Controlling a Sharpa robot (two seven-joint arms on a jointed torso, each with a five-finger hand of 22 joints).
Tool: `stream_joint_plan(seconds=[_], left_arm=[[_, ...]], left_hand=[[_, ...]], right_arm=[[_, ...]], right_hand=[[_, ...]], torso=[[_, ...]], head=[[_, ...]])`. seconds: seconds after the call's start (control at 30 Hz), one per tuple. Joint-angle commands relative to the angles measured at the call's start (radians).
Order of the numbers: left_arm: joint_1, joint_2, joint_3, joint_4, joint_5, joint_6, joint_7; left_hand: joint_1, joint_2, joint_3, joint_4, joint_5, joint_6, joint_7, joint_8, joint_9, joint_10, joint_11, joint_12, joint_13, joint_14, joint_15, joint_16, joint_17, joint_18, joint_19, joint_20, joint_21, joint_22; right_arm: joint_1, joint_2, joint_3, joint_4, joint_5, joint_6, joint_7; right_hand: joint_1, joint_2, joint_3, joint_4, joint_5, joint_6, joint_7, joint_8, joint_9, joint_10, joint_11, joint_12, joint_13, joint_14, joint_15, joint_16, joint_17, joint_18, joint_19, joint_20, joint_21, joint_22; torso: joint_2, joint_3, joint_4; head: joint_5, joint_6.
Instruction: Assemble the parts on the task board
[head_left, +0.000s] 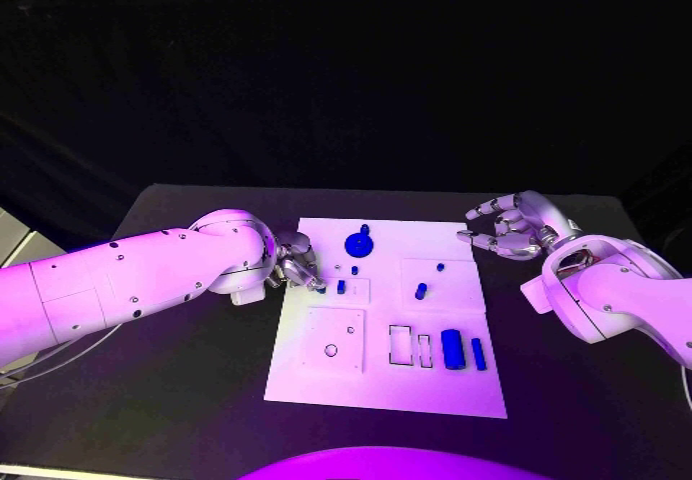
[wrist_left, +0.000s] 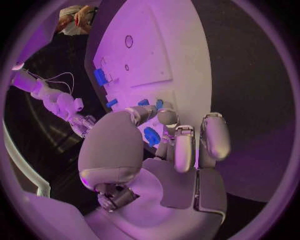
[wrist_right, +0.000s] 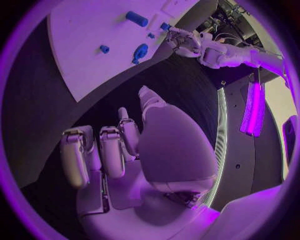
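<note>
I am working my left hand (head_left: 299, 266) at the 9 o'clock edge of the task board (head_left: 325, 375), fingers curled in close around a small blue part (wrist_left: 152, 135); the left wrist view shows that piece right against my fingertips (wrist_left: 185, 131), though I cannot tell whether I am truly pinching it or only touching it. Just past my fingertips, toward the board's middle, 2 little blue pegs (head_left: 342, 286) are standing near a square outline, and a round blue knob (head_left: 358, 242) is sitting toward 12 o'clock. At 5 o'clock on the board, 2 blue blocks (head_left: 453, 348) are lying beside some rectangular slots. My right hand (head_left: 506, 226) is hovering off the board's 2 o'clock corner, fingers loosely curled and apart, holding nothing. To do this step well, I judge I should be keeping the part upright, lining it squarely over its recess, and pressing gently without nudging the neighbouring pegs.
</note>
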Motion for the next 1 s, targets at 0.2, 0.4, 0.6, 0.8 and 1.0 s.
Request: stream_joint_plan(seconds=[0.2,0.4,0.6,0.8,1.0], left_arm=[[-0.01,0.01,-0.007,0.004,0.022,0.011,0.001],[-0.01,0.013,-0.008,0.003,0.031,0.005,0.005],[-0.01,0.014,-0.007,0.003,0.044,0.002,0.009],[-0.01,0.014,-0.007,0.002,0.048,-0.004,0.011],[-0.01,0.015,-0.007,-0.001,0.05,-0.003,0.008]], left_hand=[[-0.016,-0.003,0.179,-0.177,0.001,0.018,-0.008,0.002,-0.003,0.01,0.0,0.007,0.003,0.099,-0.004,0.005,0.24,-0.005,0.007,-0.003,0.005,0.001],[-0.028,-0.005,0.176,-0.174,0.001,0.024,-0.011,0.001,-0.004,0.015,-0.002,0.009,0.008,0.101,-0.005,0.008,0.245,-0.006,0.01,-0.003,0.007,0.006],[-0.04,-0.009,0.169,-0.17,0.001,0.03,-0.014,0.0,-0.006,0.019,-0.003,0.01,0.009,0.102,-0.005,0.009,0.248,-0.006,0.011,-0.003,0.008,0.009],[-0.055,-0.014,0.158,-0.163,-0.001,0.035,-0.017,-0.004,-0.009,0.023,-0.005,0.009,0.01,0.102,-0.007,0.009,0.248,-0.007,0.012,-0.004,0.009,0.011],[-0.07,-0.018,0.143,-0.154,-0.004,0.039,-0.02,-0.007,-0.011,0.024,-0.007,0.007,0.01,0.101,-0.008,0.009,0.247,-0.006,0.011,-0.006,0.008,0.01]], right_arm=[[-0.001,-0.001,0.0,0.003,-0.005,0.009,0.008],[-0.001,-0.001,0.0,0.003,-0.005,0.009,0.008],[-0.001,-0.001,0.0,0.003,-0.005,0.009,0.008],[-0.001,-0.001,0.0,0.003,-0.005,0.008,0.008],[-0.001,-0.001,0.0,0.003,-0.005,0.008,0.008]], right_hand=[[-0.005,0.003,0.005,0.001,0.004,-0.005,-0.002,0.004,-0.001,0.004,-0.005,-0.001,0.053,0.085,-0.004,-0.005,0.191,-0.01,0.096,-0.004,-0.002,0.255],[-0.005,0.003,0.005,0.001,0.004,-0.005,-0.002,0.004,-0.001,0.004,-0.005,-0.001,0.053,0.085,-0.004,-0.005,0.191,-0.01,0.096,-0.004,-0.002,0.255],[-0.005,0.003,0.005,0.001,0.004,-0.005,-0.002,0.004,-0.001,0.004,-0.005,-0.001,0.053,0.085,-0.004,-0.005,0.191,-0.01,0.096,-0.004,-0.002,0.255],[-0.005,0.003,0.005,0.001,0.004,-0.005,-0.002,0.004,-0.001,0.004,-0.005,-0.001,0.053,0.085,-0.004,-0.005,0.191,-0.01,0.096,-0.004,-0.002,0.255],[-0.005,0.003,0.005,0.001,0.004,-0.005,-0.002,0.004,-0.001,0.004,-0.005,-0.001,0.053,0.085,-0.004,-0.005,0.191,-0.01,0.096,-0.004,-0.002,0.255]], torso=[[0.0,-0.0004,0.0005],[0.0,-0.0005,0.0004],[-0.001,-0.0004,0.0007],[-0.001,-0.0005,0.0003],[-0.001,-0.0008,0.0002]], head=[[-0.001,0.001],[-0.002,0.002],[-0.003,0.002],[-0.004,0.002],[-0.005,0.002]])
